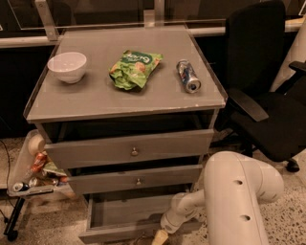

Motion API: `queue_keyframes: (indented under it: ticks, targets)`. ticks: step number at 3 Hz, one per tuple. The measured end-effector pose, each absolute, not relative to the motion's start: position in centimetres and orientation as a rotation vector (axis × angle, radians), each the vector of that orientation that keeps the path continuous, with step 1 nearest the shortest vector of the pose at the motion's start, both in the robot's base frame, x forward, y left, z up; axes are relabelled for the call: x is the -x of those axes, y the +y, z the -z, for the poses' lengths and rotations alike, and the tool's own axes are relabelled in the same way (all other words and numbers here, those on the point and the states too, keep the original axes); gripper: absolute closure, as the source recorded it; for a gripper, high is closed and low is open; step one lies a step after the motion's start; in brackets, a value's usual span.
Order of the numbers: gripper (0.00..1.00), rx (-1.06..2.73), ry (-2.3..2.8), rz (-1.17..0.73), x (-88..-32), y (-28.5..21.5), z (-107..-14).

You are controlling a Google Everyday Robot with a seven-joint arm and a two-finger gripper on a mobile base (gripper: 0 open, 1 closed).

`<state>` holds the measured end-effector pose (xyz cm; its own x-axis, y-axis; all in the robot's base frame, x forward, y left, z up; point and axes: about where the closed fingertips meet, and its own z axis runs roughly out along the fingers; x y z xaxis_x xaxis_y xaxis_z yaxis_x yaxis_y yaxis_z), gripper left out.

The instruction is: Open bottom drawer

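Camera view: bottom drawer stands out, grey inside showing; gripper low at its front panel, likely because pull needs it there; spread or closed, cannot tell

Speckled floor, black office chair at the right (armrest toward the grey cabinet), dark panels behind.

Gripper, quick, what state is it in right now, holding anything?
Gripper: down at the front edge of the pulled-out bottom drawer; open, closed or holding something cannot be told.
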<state>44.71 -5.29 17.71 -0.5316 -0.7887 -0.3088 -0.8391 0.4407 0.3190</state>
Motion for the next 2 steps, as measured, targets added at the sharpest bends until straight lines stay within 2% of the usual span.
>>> queue_keyframes:
  ticks: [2]
  targets:
    - [0.00,1.581,2.569,-0.717,-42.09,-6.47,-17.94]
